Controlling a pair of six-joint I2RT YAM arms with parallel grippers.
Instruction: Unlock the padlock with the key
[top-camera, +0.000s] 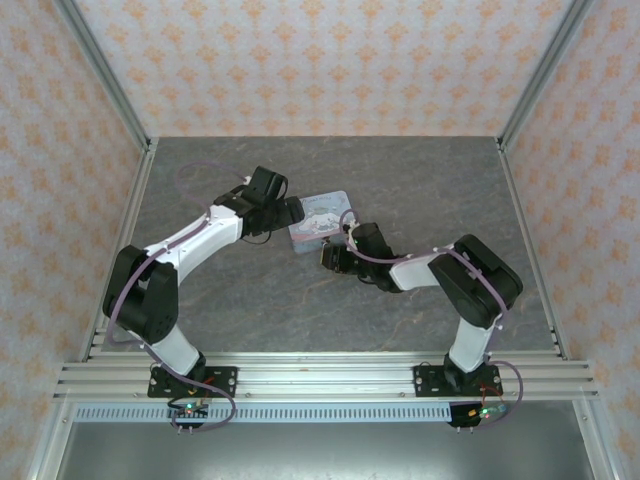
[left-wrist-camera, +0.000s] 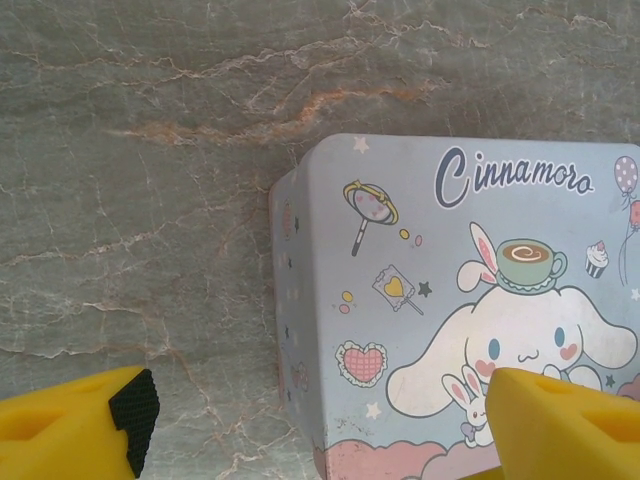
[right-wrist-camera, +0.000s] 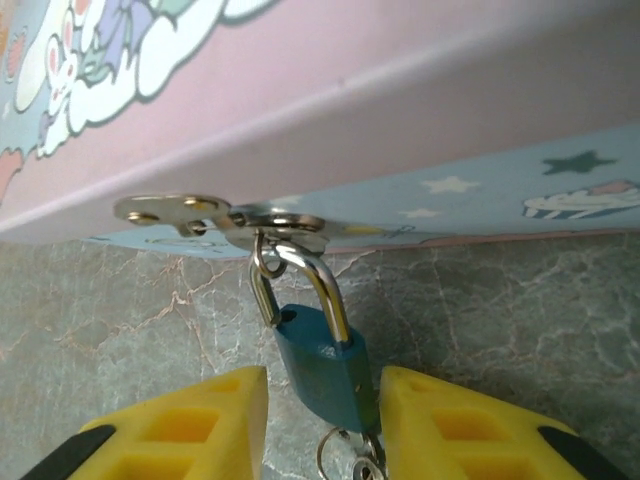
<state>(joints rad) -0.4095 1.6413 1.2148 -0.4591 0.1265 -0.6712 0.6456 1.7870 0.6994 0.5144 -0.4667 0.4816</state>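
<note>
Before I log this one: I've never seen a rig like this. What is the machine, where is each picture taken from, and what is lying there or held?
A robot's left arm and right arm are bolted at the near edge of a table. Each ends in a gripper with two yellow fingers. One picture looks down from above and behind them; the other two come from cameras on the wrists. On the table stands a pale blue cartoon tin. The left gripper is wide open, one finger over the tin's lid, holding nothing. The right gripper has a finger either side of a small teal padlock hanging from the tin's clasp, not clamped on it. A ring dangles below the padlock; I cannot make out the key.
</note>
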